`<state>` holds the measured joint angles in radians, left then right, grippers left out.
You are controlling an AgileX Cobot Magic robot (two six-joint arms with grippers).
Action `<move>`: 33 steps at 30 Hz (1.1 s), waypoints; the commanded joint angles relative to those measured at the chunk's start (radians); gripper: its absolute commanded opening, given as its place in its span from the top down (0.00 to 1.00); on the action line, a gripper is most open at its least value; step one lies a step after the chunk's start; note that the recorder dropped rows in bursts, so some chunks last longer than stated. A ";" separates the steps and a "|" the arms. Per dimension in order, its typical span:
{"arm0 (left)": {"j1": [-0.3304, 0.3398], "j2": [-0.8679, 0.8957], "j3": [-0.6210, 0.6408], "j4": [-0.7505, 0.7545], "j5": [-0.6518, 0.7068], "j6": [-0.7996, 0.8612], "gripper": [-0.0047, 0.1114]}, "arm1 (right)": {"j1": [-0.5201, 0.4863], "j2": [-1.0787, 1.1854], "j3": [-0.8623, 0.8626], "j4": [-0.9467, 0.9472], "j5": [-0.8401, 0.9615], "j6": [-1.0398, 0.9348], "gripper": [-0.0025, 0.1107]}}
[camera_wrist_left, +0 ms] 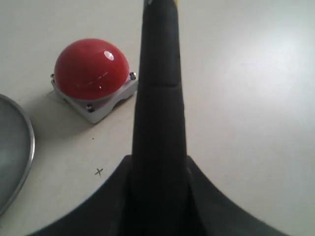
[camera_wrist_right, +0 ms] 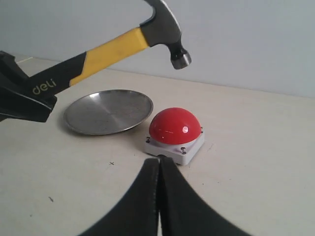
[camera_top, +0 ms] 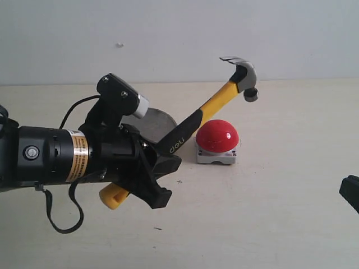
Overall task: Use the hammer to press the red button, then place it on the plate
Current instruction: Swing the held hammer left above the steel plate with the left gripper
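Steel-headed hammer [camera_top: 216,106] poised above button [camera_top: 217,136], not touching.
Left jaws clench its black grip near the looped end; plate [camera_top: 162,124] lies just behind. Stiff, head-heavy tool: likely to pivot, so a low, tight hold suits. Right jaws pressed together, empty, at the worktop's [camera_top: 280,224] far right.

This looks like a robotics lab set-up where I work: a plain cream surface [camera_top: 280,213] against a blank pale wall [camera_top: 168,33], a small pen cross [camera_wrist_left: 99,171] marked on it, and a few props, a red button [camera_top: 217,136] and a metal plate [camera_wrist_right: 108,111].
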<state>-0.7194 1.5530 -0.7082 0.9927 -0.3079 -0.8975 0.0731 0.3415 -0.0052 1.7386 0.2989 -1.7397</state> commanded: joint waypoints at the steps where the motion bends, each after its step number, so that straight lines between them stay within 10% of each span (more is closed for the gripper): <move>1: 0.002 -0.014 0.020 -0.030 -0.031 0.039 0.96 | -0.003 -0.004 0.005 0.006 0.001 0.070 0.98; 17: 0.002 0.111 0.031 -0.567 -0.083 0.503 0.96 | -0.003 -0.004 0.005 0.006 0.012 0.179 0.98; 33: 0.041 0.053 -0.038 -0.581 -0.043 0.518 0.96 | -0.003 -0.004 0.005 0.006 0.012 0.179 0.98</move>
<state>-0.6793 1.5603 -0.7172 0.4195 -0.3382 -0.3868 0.0731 0.3415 -0.0052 1.7386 0.3026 -1.5594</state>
